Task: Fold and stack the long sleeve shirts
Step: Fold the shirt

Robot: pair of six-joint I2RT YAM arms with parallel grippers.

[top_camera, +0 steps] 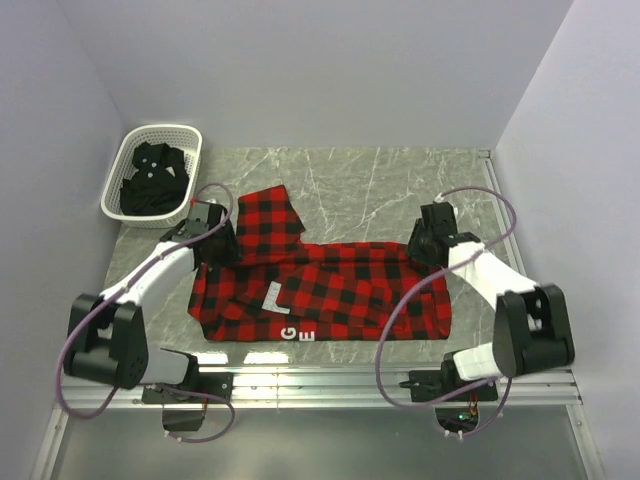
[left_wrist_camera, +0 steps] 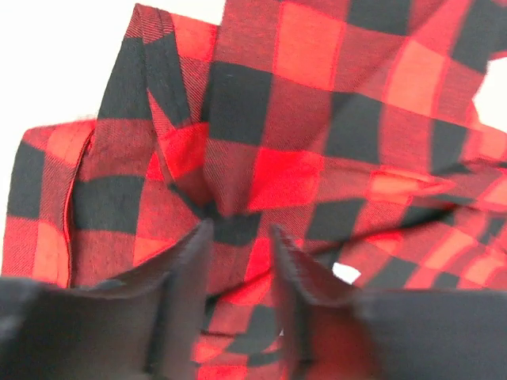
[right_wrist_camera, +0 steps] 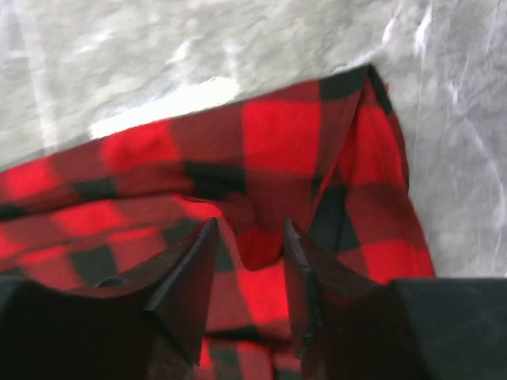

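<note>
Cloth under inspection: a soft red-and-black buffalo-check flannel long sleeve shirt (top_camera: 330,290), which lay spread across the middle of the grey marbled worktop (top_camera: 380,185), with one part reaching up toward upper centre-left. A plain black button-up shirt (top_camera: 150,182) sat heaped in the white plastic lattice basket (top_camera: 160,131) at upper left.

The left gripper (top_camera: 222,250) stood over the flannel's upper left part, jaws parted, with puckered cloth between them but not pinched. The right gripper (top_camera: 425,245) stood at the upper right corner, likewise parted over the edge.

The flannel was judged light and limp, likely to wrinkle and drag. It would be best taken at corners or along a doubled edge. Open worktop lay above the shirt. Its lower hem ran close to the worktop's bottom edge, leaving little room there.
</note>
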